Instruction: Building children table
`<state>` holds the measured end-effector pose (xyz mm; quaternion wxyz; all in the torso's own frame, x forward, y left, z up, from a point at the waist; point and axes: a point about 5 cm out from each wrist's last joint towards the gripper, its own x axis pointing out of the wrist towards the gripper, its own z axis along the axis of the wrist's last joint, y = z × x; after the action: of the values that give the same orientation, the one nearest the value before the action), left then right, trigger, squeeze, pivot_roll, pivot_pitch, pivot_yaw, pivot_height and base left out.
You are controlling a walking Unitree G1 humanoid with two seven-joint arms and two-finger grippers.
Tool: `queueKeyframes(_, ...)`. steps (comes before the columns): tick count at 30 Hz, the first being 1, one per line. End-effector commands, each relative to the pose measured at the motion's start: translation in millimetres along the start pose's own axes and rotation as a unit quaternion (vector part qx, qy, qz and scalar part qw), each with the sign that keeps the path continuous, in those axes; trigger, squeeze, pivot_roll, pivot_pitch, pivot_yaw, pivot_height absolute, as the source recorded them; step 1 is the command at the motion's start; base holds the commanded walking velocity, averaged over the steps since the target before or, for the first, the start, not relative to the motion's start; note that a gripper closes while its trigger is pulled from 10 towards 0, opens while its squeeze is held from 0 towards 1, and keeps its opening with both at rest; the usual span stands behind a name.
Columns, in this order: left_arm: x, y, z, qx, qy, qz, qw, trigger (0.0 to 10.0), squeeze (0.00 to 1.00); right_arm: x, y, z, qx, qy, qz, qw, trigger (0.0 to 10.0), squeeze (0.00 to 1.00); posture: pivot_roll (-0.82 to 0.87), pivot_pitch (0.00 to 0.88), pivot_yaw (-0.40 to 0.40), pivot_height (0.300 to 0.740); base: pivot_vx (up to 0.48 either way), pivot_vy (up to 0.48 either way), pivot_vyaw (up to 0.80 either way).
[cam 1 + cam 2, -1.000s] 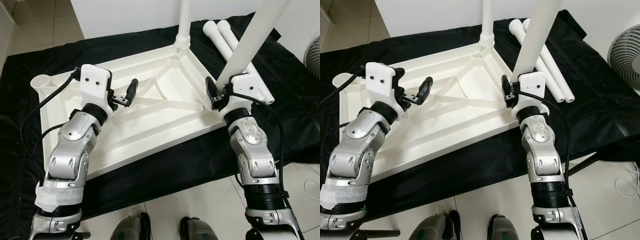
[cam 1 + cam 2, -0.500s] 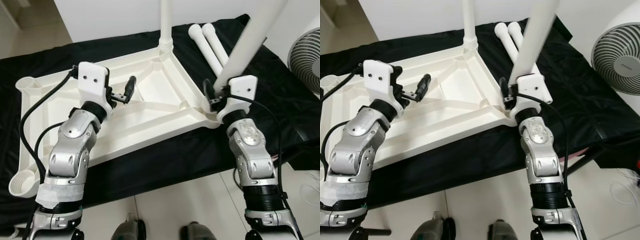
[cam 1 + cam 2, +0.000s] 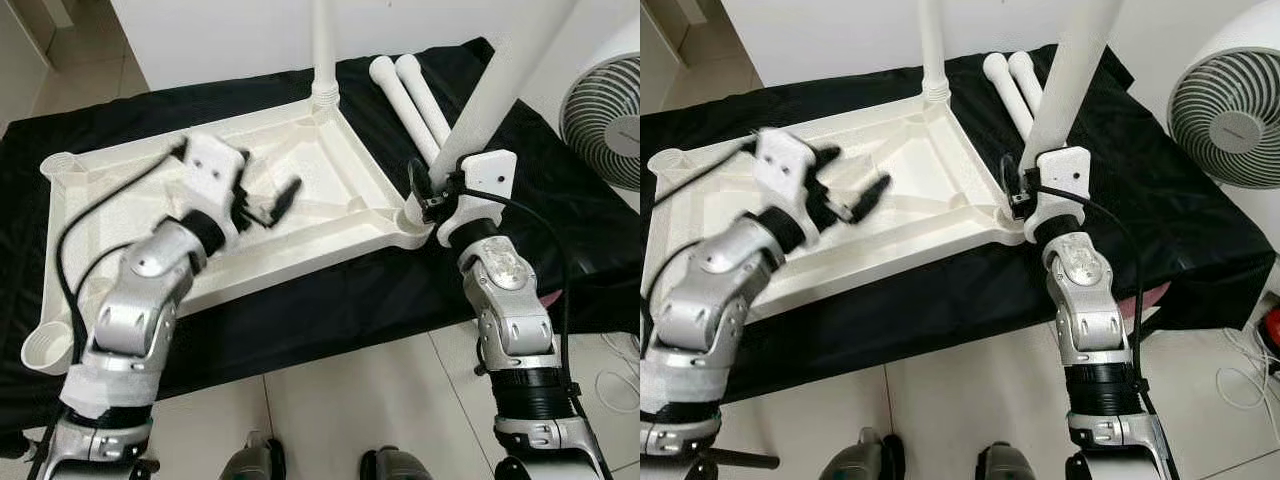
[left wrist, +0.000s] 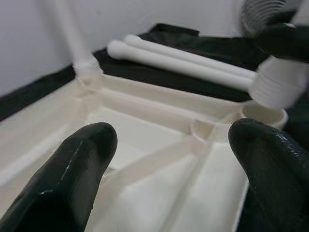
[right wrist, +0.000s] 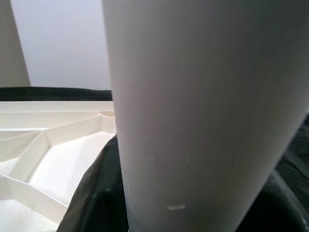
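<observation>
left gripper (image 3: pixel 268 205): fingers wide apart, holding nothing, hovering over the tabletop's ribbed underside
tabletop (image 3: pixel 330 190): white, upside down on a black cloth (image 3: pixel 300 320), one leg standing at its far corner
right gripper (image 3: pixel 428 196): clamped on a white table leg (image 3: pixel 490 95), tilted, at the near right corner socket
spare legs (image 3: pixel 410 90): two, lying far right on the cloth
fan (image 3: pixel 600 110): far right
</observation>
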<state>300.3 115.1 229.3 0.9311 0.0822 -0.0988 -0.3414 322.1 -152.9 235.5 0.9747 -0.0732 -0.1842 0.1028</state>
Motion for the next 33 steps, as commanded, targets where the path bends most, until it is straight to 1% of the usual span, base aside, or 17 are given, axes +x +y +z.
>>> queueKeyframes(1, -0.7, -3.3, 2, 0.003, 0.001, -0.012, 1.000, 10.0, 0.00, 1.7, -0.8, 0, 0.008, -0.004, 0.006, 1.000, 10.0, 0.00, -0.05, 0.146, 0.074, 0.740, 0.000, 0.000, 0.00)
queueKeyframes(3, 0.0, -7.7, 2, 0.000, 0.003, -0.029, 1.000, 10.0, 0.00, 2.5, -3.5, -2, 0.011, 0.003, 0.011, 1.000, 10.0, 0.00, -0.05, 0.151, 0.079, 0.740, 0.000, 0.000, 0.00)
queueKeyframes(5, 0.0, -7.7, 2, 0.000, 0.003, -0.029, 1.000, 10.0, 0.00, 2.5, -3.5, -2, 0.011, 0.003, 0.011, 1.000, 10.0, 0.00, -0.05, 0.151, 0.079, 0.740, 0.000, 0.000, 0.00)
queueKeyframes(7, 0.0, -14.8, 1, 0.008, 0.008, -0.057, 0.998, 10.0, 0.00, 3.9, -4.9, -6, -0.001, 0.014, 0.025, 1.000, 10.0, 0.00, -0.04, 0.152, 0.078, 0.740, 0.000, 0.000, 0.00)
queueKeyframes(10, -0.3, -17.3, 0, 0.009, 0.012, -0.069, 0.998, 10.0, 0.00, 4.4, -5.0, -7, -0.007, 0.018, 0.031, 0.999, 10.0, 0.00, -0.04, 0.152, 0.078, 0.740, 0.000, 0.000, 0.00)
queueKeyframes(11, -0.2, -20.8, -1, 0.010, 0.013, -0.081, 0.997, 10.0, 0.00, 4.6, -4.1, -9, -0.011, 0.023, 0.037, 0.999, 10.0, 0.00, -0.05, 0.149, 0.080, 0.740, 0.000, 0.000, 0.00)
queueKeyframes(12, -0.2, -20.8, -1, 0.010, 0.013, -0.081, 0.997, 10.0, 0.00, 4.6, -4.1, -9, -0.011, 0.023, 0.037, 0.999, 10.0, 0.00, -0.05, 0.149, 0.080, 0.740, 0.000, 0.000, 0.00)
queueKeyframes(15, 0.8, -31.4, -2, 0.015, 0.019, -0.112, 0.993, 10.0, 0.00, 1.3, 0.9, -18, -0.016, 0.049, 0.056, 0.997, 10.0, 0.00, -0.05, 0.149, 0.080, 0.740, 0.000, 0.000, 0.00)
queueKeyframes(20, 0.1, -35.3, -1, 0.019, 0.018, -0.122, 0.992, 10.0, 0.00, -3.1, 0.7, -23, -0.019, 0.063, 0.054, 0.996, 10.0, 0.00, -0.04, 0.148, 0.071, 0.740, 0.000, 0.000, 0.00)
queueKeyframes(22, 0.4, -38.5, 0, 0.019, 0.015, -0.129, 0.991, 10.0, 0.00, -6.5, -1.5, -30, -0.015, 0.075, 0.051, 0.996, 10.0, 0.00, -0.05, 0.149, 0.073, 0.740, 0.000, 0.000, 0.00)
queueKeyframes(23, 0.4, -38.5, 0, 0.019, 0.015, -0.129, 0.991, 10.0, 0.00, -6.5, -1.5, -30, -0.015, 0.075, 0.051, 0.996, 10.0, 0.00, -0.05, 0.149, 0.073, 0.740, 0.000, 0.000, 0.00)
queueKeyframes(25, 2.2, -41.6, 1, 0.016, 0.016, -0.136, 0.990, 10.0, 0.00, -6.7, -5.1, -39, 0.002, 0.086, 0.045, 0.995, 10.0, 0.00, -0.05, 0.149, 0.074, 0.740, 0.000, 0.000, 0.00)
queueKeyframes(26, 2.2, -41.6, 1, 0.016, 0.016, -0.136, 0.990, 10.0, 0.00, -6.7, -5.1, -39, 0.002, 0.086, 0.045, 0.995, 10.0, 0.00, -0.05, 0.149, 0.074, 0.740, 0.000, 0.000, 0.00)
queueKeyframes(27, 3.7, -42.3, 2, 0.017, 0.017, -0.138, 0.990, 10.0, 0.00, -5.3, -8.1, -47, 0.013, 0.095, 0.038, 0.995, 10.0, 0.00, -0.05, 0.148, 0.079, 0.740, 0.000, 0.000, 0.00)
queueKeyframes(30, 4.2, -41.9, 2, 0.018, 0.017, -0.139, 0.990, 10.0, 0.00, -4.9, -9.3, -50, 0.018, 0.098, 0.035, 0.994, 10.0, 0.00, -0.05, 0.148, 0.079, 0.740, 0.000, 0.000, 0.00)
queueKeyframes(33, 3.9, -40.2, 3, 0.023, 0.017, -0.135, 0.991, 10.0, 0.00, -5.0, -15.6, -54, 0.034, 0.105, 0.012, 0.994, 10.0, 0.00, -0.04, 0.143, 0.078, 0.740, 0.000, 0.000, 0.00)
